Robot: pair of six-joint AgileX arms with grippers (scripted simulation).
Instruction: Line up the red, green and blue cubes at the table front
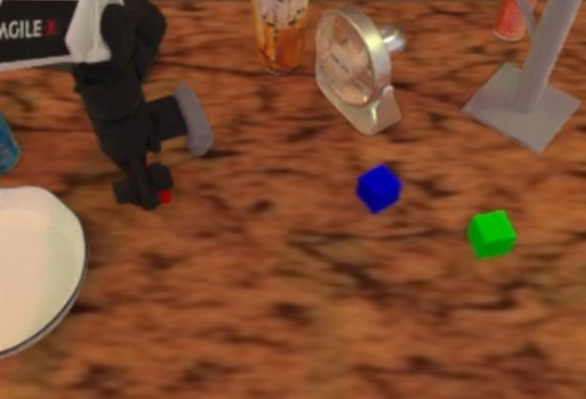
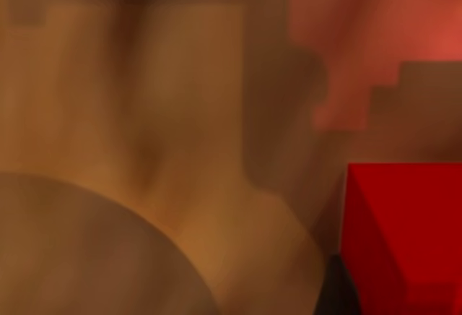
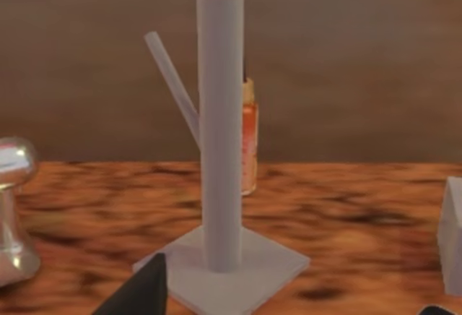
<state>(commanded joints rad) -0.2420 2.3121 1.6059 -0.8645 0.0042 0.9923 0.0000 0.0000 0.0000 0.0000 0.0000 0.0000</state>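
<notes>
None of the three cubes stands in a row at the table (image 1: 293, 326) front yet; I judge the task barely begun. The blue cube (image 1: 378, 188) lies right of centre, in the middle depth of the table. The green cube (image 1: 492, 233) sits to its right and slightly nearer the front, well apart from it. The red cube (image 1: 165, 197) shows only as a small red patch at the tip of my left gripper (image 1: 146, 188), on the left side of the table, beside the rim of the white plate (image 1: 64, 234). In the left wrist view the red cube (image 2: 404, 235) fills the corner close to the camera, which suggests it is between the fingers, but I cannot tell whether the fingers are clenched on it or merely around it, nor whether the cube is off the table. My right arm does not appear in the top view; its wrist camera looks at the grey stand (image 3: 220, 149) at the back right, with a dark fingertip (image 3: 144, 290) at the frame edge, and its opening cannot be judged. All three placements remain outstanding, by my assessment.
</notes>
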